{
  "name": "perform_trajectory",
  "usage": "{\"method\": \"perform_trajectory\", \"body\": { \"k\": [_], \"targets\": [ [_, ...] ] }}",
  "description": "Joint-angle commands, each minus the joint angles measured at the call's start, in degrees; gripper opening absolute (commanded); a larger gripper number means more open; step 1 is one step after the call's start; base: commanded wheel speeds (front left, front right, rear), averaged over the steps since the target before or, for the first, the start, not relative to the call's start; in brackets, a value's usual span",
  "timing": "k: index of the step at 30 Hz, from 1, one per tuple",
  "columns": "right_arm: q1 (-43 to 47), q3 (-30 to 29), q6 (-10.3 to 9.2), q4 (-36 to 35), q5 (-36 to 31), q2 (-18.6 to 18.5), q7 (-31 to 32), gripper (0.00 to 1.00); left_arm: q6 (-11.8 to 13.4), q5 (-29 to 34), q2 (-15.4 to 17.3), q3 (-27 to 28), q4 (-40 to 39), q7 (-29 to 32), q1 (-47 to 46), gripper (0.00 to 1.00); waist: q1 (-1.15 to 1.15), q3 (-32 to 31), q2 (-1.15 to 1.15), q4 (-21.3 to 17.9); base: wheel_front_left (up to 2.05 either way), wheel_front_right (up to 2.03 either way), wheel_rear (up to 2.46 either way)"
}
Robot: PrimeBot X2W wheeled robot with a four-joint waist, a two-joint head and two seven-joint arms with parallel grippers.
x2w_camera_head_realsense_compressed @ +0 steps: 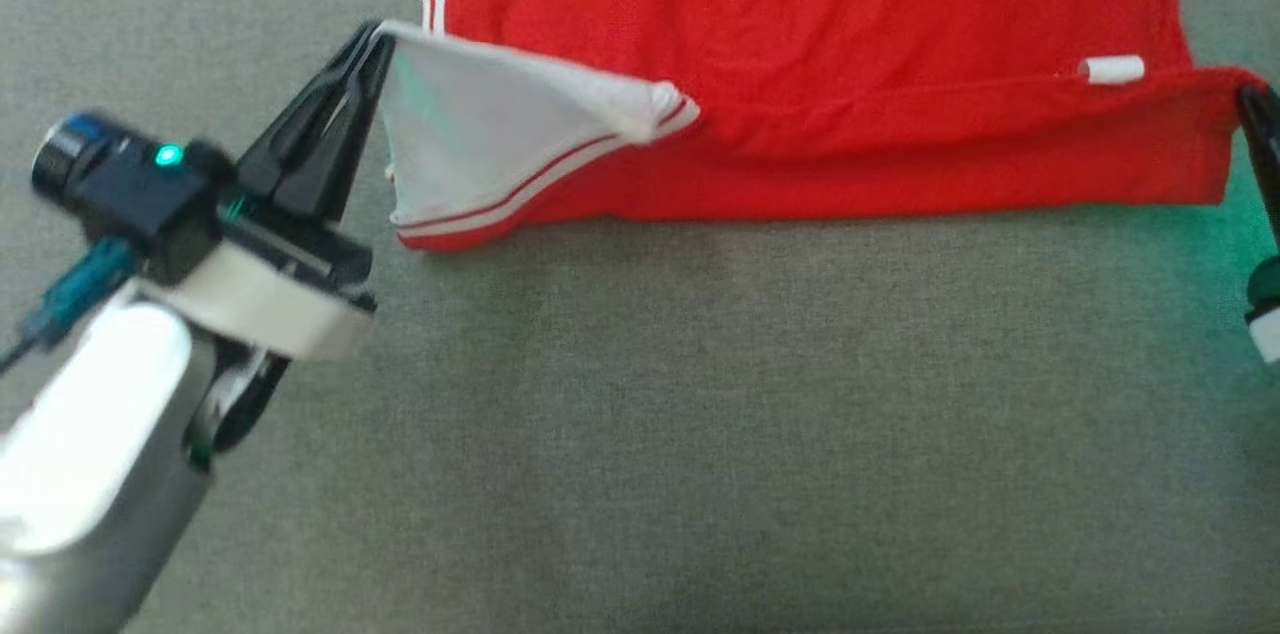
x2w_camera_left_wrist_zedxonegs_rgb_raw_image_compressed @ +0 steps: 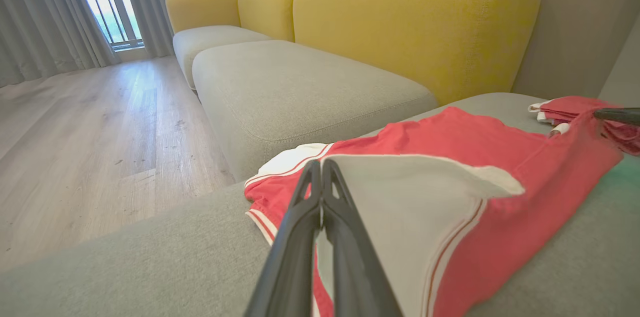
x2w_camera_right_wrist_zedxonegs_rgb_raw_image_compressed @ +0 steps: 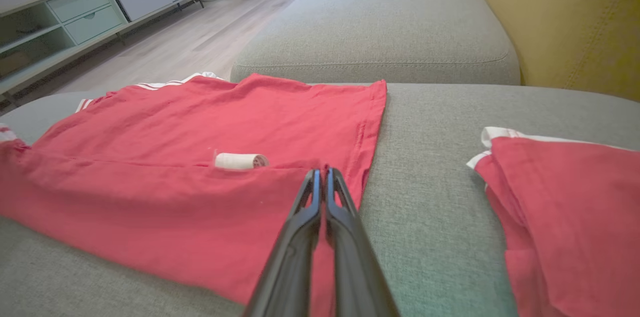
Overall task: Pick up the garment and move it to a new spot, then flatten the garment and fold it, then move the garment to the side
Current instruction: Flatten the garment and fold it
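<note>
The garment (x2w_camera_head_realsense_compressed: pixel 800 34) is a red shirt with white, red-striped trim, spread on a grey sofa cushion (x2w_camera_head_realsense_compressed: pixel 700 434). My left gripper (x2w_camera_head_realsense_compressed: pixel 378 32) is shut on its white sleeve, lifting that sleeve off the cushion; in the left wrist view the left gripper (x2w_camera_left_wrist_zedxonegs_rgb_raw_image_compressed: pixel 321 164) pinches the white fabric of the garment (x2w_camera_left_wrist_zedxonegs_rgb_raw_image_compressed: pixel 475 157). My right gripper (x2w_camera_head_realsense_compressed: pixel 1250 96) is shut on the red hem at the right edge. From the right wrist, the right gripper (x2w_camera_right_wrist_zedxonegs_rgb_raw_image_compressed: pixel 322 173) clamps the folded red edge of the garment (x2w_camera_right_wrist_zedxonegs_rgb_raw_image_compressed: pixel 200 122). A small white tag (x2w_camera_right_wrist_zedxonegs_rgb_raw_image_compressed: pixel 240 161) lies on the fold.
A second folded red garment (x2w_camera_right_wrist_zedxonegs_rgb_raw_image_compressed: pixel 575 202) lies on the cushion to the right of my right gripper. Yellow sofa backs (x2w_camera_left_wrist_zedxonegs_rgb_raw_image_compressed: pixel 415 22) rise behind the grey seats. Wooden floor (x2w_camera_left_wrist_zedxonegs_rgb_raw_image_compressed: pixel 90 142) lies past the cushion's edge, with a low cabinet (x2w_camera_right_wrist_zedxonegs_rgb_raw_image_compressed: pixel 75 17) across the room.
</note>
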Motion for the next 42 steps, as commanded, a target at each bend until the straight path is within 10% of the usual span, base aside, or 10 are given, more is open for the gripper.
{"method": "perform_trajectory", "body": {
  "k": [1,13,14,15,16,17,36,42],
  "targets": [
    [0.19,0.29,-0.05,-0.63,0.48,-1.61,-0.39,0.0,-0.2,0.53,1.68,2.5,-0.99,-0.48,-2.6,0.0,-0.02,0.88,0.0,-0.01,0.0,0.0,0.0],
    [-6.89,3.65,-0.05,4.51,1.54,0.64,-0.84,0.07,-2.43,4.14,-1.32,0.46,13.39,-3.58,-13.82,0.0,-0.02,3.57,0.0,-1.27,0.0,0.0,0.0],
    [-7.2,2.94,-0.05,5.13,1.32,1.14,-0.85,0.82,-2.08,4.03,-1.58,0.64,14.25,-3.94,-13.82,0.0,-0.02,3.58,0.0,-1.33,0.0,0.0,0.0],
    [-7.37,2.29,-0.05,5.61,0.99,1.69,-0.86,1.0,-1.68,3.83,-1.86,0.84,15.09,-4.18,-13.72,0.37,-0.02,3.53,0.0,-1.37,0.0,0.0,0.0],
    [-7.45,1.71,-0.05,5.83,0.53,2.23,-0.86,1.0,-1.26,3.75,-2.08,0.98,15.75,-4.44,-13.56,0.95,-0.02,3.45,0.0,-1.41,0.0,0.0,0.0],
    [-7.45,1.2,-0.05,5.87,0.03,2.73,-0.87,1.0,-0.82,3.54,-2.35,1.2,16.14,-4.86,-13.26,1.0,-0.02,3.32,0.0,-1.46,0.0,0.0,0.0],
    [-0.16,-6.65,-0.05,0.96,-6.79,11.92,-0.88,1.0,11.01,-8.58,-6.21,3.66,11.0,-0.86,12.99,1.0,-0.02,-1.24,0.0,-4.21,0.0,0.0,0.0],
    [0.4,-6.83,-0.05,1.03,-6.67,12.56,-0.88,1.0,10.74,-9.44,-6.33,3.41,11.22,-0.35,13.69,1.0,-0.02,-1.26,0.0,-4.58,0.0,0.0,0.0]
  ]
}}
